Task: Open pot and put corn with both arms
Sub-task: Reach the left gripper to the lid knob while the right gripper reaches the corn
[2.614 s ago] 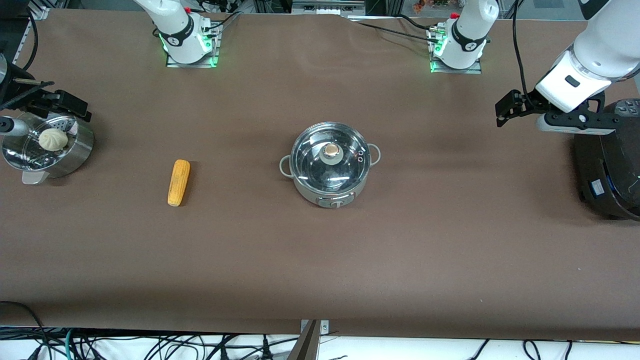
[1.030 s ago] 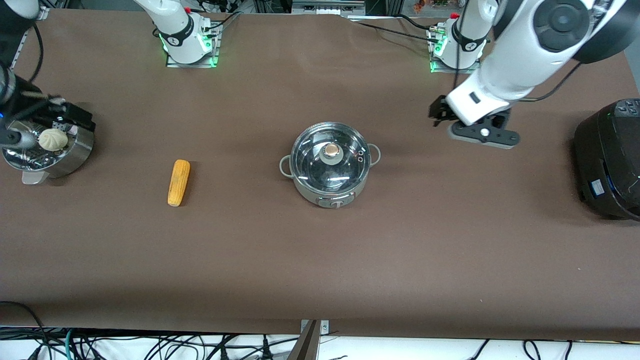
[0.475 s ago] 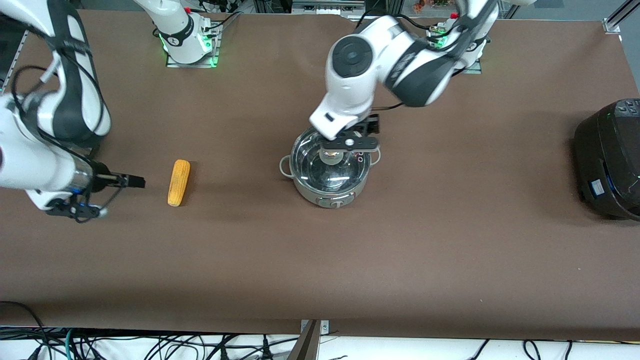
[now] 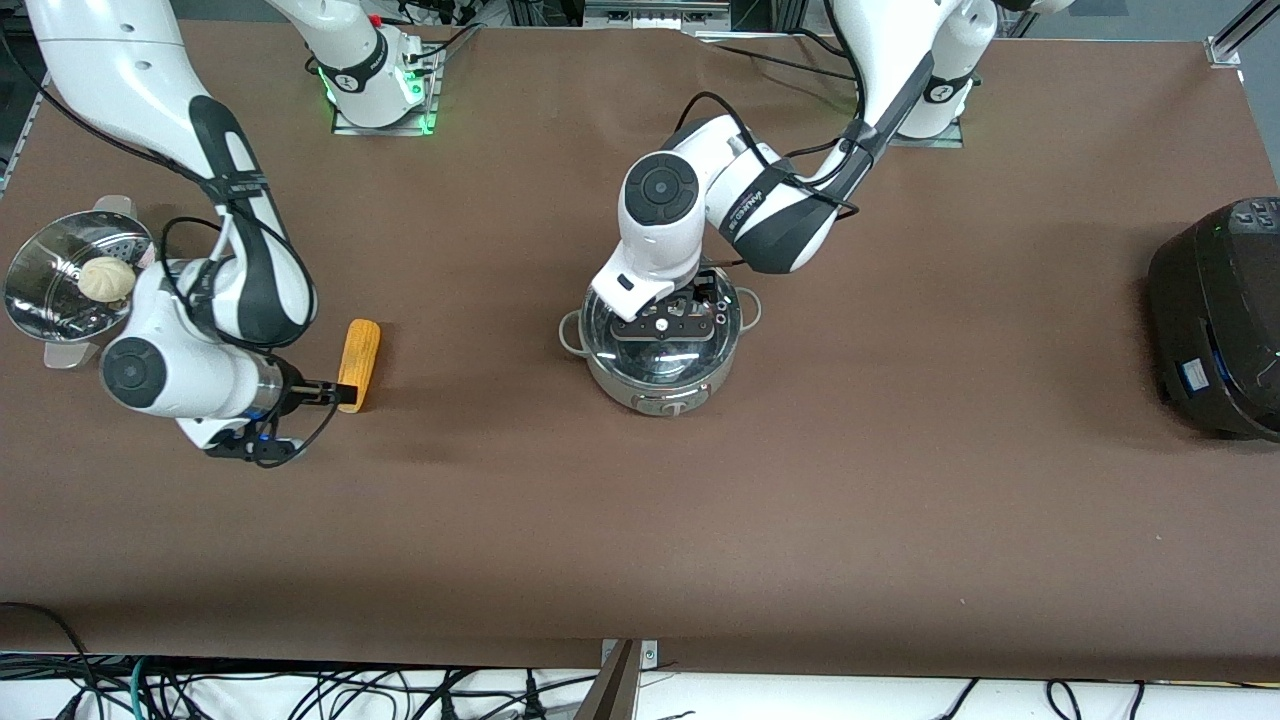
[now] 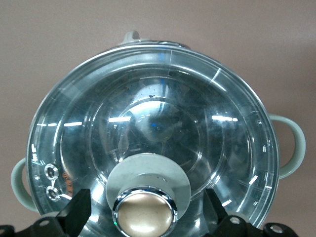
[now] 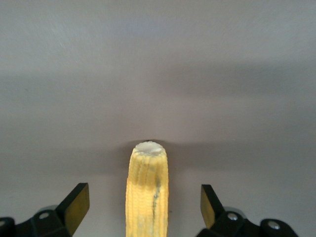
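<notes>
Two arms are seen reaching in from the top of the frame. At frame centre the pot point(image 4: 655, 350) is kept lidded, the left gripper point(image 5: 145, 213) spread around its beige knob point(image 5: 145, 211). At centre-left the corn point(image 4: 357, 365) is approached by the right gripper point(image 6: 145, 207), fingers spread

The left arm point(image 4: 790, 200) comes from its base at about 1 o'clock of the front view and bends down toward the centre. Its wrist points downward, and the left gripper point(image 5: 144, 217) hangs low with the jaws spread wide, one finger point(image 5: 76, 211) on each side.

The right arm point(image 4: 215, 200) comes from its base at about 11 o'clock and folds toward 9 o'clock. The right gripper point(image 6: 143, 205) is low over the table, jaws spread wide apart.
</notes>
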You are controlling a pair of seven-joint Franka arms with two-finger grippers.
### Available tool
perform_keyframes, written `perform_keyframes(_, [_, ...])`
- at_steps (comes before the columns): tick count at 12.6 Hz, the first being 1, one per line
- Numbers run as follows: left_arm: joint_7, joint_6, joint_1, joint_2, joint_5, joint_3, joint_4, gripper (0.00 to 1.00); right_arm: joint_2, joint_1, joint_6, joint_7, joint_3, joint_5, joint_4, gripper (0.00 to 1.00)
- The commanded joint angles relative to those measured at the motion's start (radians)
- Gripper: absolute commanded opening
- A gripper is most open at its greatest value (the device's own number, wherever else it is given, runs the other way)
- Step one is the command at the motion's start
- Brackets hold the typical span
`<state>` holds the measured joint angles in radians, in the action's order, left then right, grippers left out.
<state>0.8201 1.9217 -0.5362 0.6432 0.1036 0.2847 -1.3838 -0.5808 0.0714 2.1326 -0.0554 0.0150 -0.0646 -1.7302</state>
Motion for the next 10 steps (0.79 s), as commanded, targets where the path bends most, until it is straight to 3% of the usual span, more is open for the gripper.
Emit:
perform_keyframes(1, [-0.038, -0.012, 0.001, 0.013, 0.031, 0.001, 0.034, 1.00, 0.026, -0.002, 0.099, 0.003, -0.013, -0.014, -0.110, 1.00])
perform_keyframes(2, [-0.039, -0.012, -0.001, 0.012, 0.031, 0.001, 0.032, 0.91, 0.016, -0.001, 0.107, 0.003, -0.015, -0.014, -0.120, 1.00])
perform_keyframes(3, [-0.041, -0.012, -0.007, 0.012, 0.033, 0.001, 0.034, 0.69, 0.010, -0.001, 0.107, 0.003, -0.016, -0.014, -0.127, 1.00])
perform_keyframes(4, [-0.041, -0.012, -0.008, 0.009, 0.033, 0.001, 0.035, 0.35, 0.006, -0.001, 0.107, 0.003, -0.018, -0.014, -0.140, 1.00])
perform_keyframes(6, [-0.044, -0.015, -0.005, 0.001, 0.033, 0.001, 0.037, 0.02, 0.009, -0.001, 0.098, 0.003, -0.018, -0.014, -0.173, 1.00])
perform_keyframes(9, [-0.030, -0.048, 0.007, -0.069, 0.030, -0.004, 0.046, 0.00, 0.030, -0.001, 0.081, 0.003, -0.018, -0.015, -0.229, 1.00])
perform_keyframes(10, [-0.032, -0.120, 0.012, -0.109, 0.031, -0.007, 0.048, 0.00, 0.033, -0.001, 0.064, 0.003, -0.018, -0.015, -0.232, 0.99])
